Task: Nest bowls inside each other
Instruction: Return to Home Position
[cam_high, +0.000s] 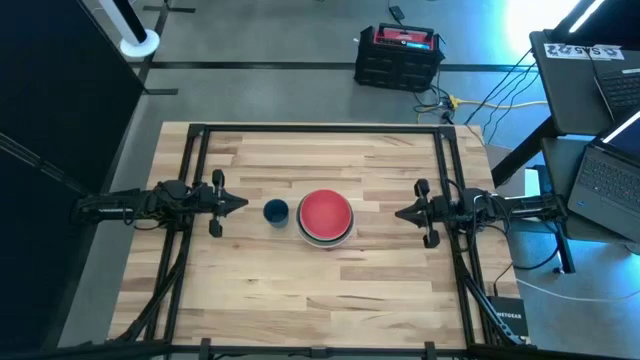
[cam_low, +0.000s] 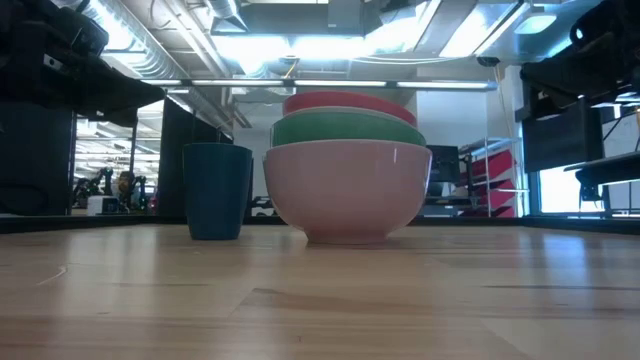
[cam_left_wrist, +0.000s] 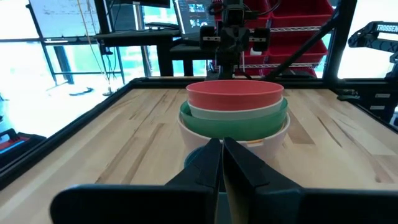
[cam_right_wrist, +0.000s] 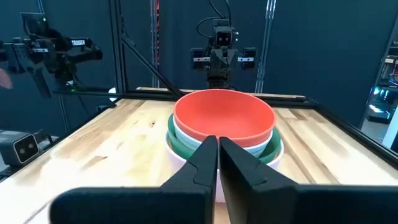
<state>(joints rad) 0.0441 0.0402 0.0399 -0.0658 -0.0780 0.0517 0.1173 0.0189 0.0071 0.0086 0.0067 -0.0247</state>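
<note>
Several bowls (cam_high: 325, 216) stand nested in one stack at the table's middle. A red bowl (cam_low: 345, 102) is on top, with a pale rim (cam_left_wrist: 236, 111) under it. Below comes a green bowl (cam_low: 347, 130), and a larger pale pink bowl (cam_low: 347, 190) at the bottom rests on the wood. My left gripper (cam_high: 240, 203) is shut, level, left of the stack and apart from it, also seen in its wrist view (cam_left_wrist: 221, 142). My right gripper (cam_high: 400, 212) is shut, level, right of the stack, with nothing in it (cam_right_wrist: 217, 139).
A dark blue cup (cam_high: 276, 212) (cam_low: 218, 190) stands upright on the table just left of the stack, between it and my left gripper. A black frame (cam_high: 320, 128) borders the table. Bare wood (cam_high: 320, 300) lies toward the near edge.
</note>
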